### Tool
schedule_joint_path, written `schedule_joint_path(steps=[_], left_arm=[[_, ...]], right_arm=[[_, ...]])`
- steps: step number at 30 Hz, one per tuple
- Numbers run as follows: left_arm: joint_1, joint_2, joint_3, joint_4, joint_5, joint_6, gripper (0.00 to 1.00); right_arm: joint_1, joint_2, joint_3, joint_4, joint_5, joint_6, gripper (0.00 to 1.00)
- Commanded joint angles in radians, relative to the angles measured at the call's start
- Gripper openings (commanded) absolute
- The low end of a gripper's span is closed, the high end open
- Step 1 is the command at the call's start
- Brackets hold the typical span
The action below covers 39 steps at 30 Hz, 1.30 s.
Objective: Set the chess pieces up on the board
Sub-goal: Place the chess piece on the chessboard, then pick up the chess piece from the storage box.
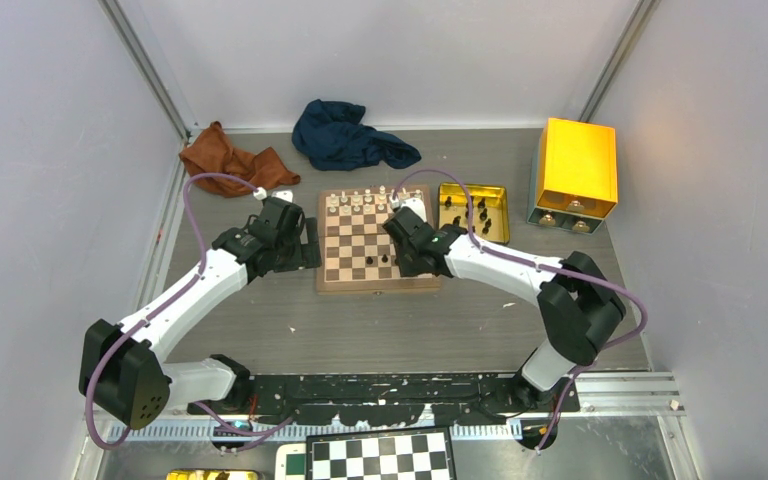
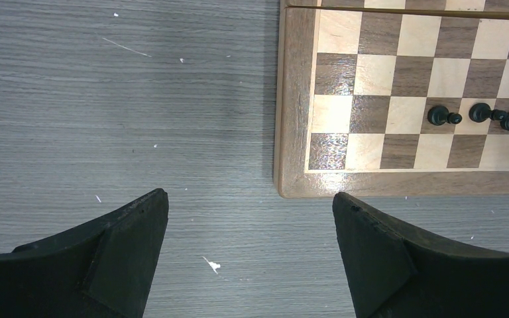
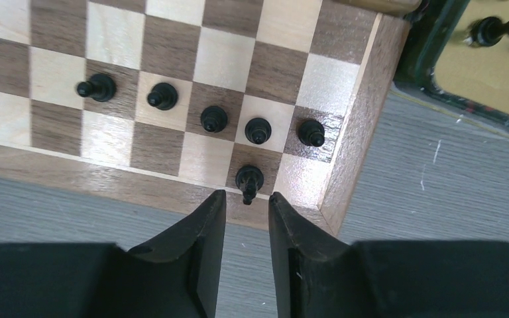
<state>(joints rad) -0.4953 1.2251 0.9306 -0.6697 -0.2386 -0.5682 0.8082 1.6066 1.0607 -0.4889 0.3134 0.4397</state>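
Note:
The wooden board (image 1: 378, 287) lies mid-table, with white pieces (image 1: 360, 200) along its far row. In the right wrist view several black pawns (image 3: 213, 118) stand in the second row near the board's right rim (image 3: 354, 146). One black piece (image 3: 249, 177) stands upright on the nearest row, second square from the corner. My right gripper (image 3: 246, 195) is open just at that piece, its fingers apart on either side and not touching it. My left gripper (image 2: 250, 195) is open wide over bare table off the board's corner (image 2: 295, 99), holding nothing.
A gold tin tray (image 1: 474, 190) with more black pieces (image 3: 487, 30) sits right of the board. A yellow box (image 1: 575, 168) stands at the far right. A brown cloth (image 1: 235, 158) and a blue cloth (image 1: 350, 135) lie behind. A black-and-white board (image 1: 380, 457) lies at the near edge.

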Motion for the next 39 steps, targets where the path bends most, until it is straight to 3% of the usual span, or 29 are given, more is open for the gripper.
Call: schedule_joint_path(steps=[1,9,13,24,39], left_arm=[[0.006,-0.024,0.01,0.036,0.003,0.003,0.95],[0.006,-0.018,0.01,0.045,0.002,0.002,0.95],[0.006,-0.013,0.01,0.047,0.004,0.0,0.95],[0.006,-0.025,0.006,0.031,-0.011,0.004,0.95],[0.006,-0.025,0.006,0.024,-0.019,0.01,0.95]], right_arm=[[0.008,-0.087,0.1,-0.044,0.022,-0.024,0.36],[-0.003,-0.123,0.225,-0.091,0.146,-0.076,0.39],[-0.087,-0.075,0.263,-0.082,0.167,-0.104,0.41],[-0.377,0.119,0.369,0.009,0.076,-0.136,0.43],[-0.479,0.356,0.524,0.047,-0.037,-0.142,0.43]])
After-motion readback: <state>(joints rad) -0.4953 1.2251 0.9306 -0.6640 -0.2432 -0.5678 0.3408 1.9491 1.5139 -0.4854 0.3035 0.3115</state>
